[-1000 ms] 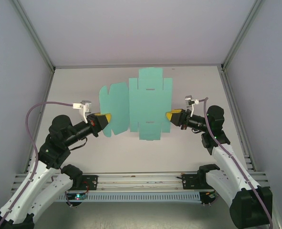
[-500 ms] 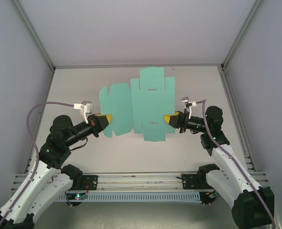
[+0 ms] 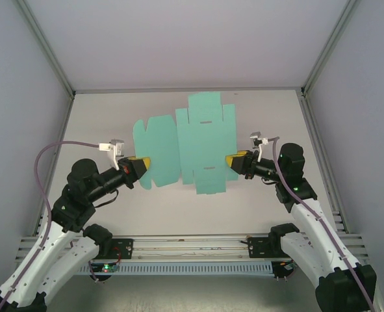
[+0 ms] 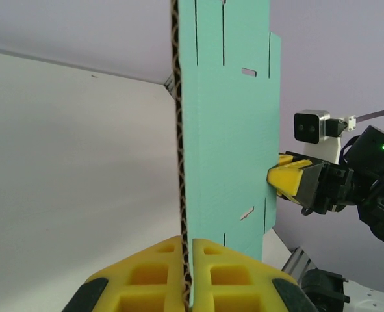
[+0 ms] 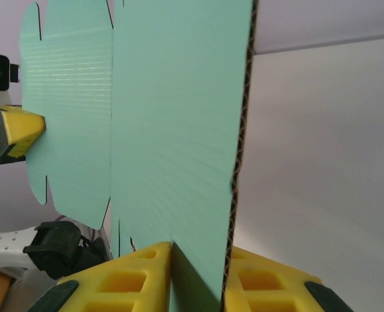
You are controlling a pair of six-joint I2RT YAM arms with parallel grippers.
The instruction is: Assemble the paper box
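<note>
The box, unfolded into a flat teal-green die-cut sheet, hangs above the white counter between the two arms. Its broad face is turned up toward the overhead camera. Cut slots, short slits and score lines mark the middle panel. A rounded, scalloped flap spreads out on the left side and square tabs jut from the far and near ends. Seen edge-on from the wrists, the card shows a brown corrugated core.

The left fingers pinch the sheet's left flap near the middle of its outer edge, and in the left wrist view the yellow pads are pressed tight against both faces of the card. The right fingers sit at the sheet's opposite edge, set narrow. In the right wrist view the card runs down between them, but it is unclear whether they grip it or only flank it.
</note>
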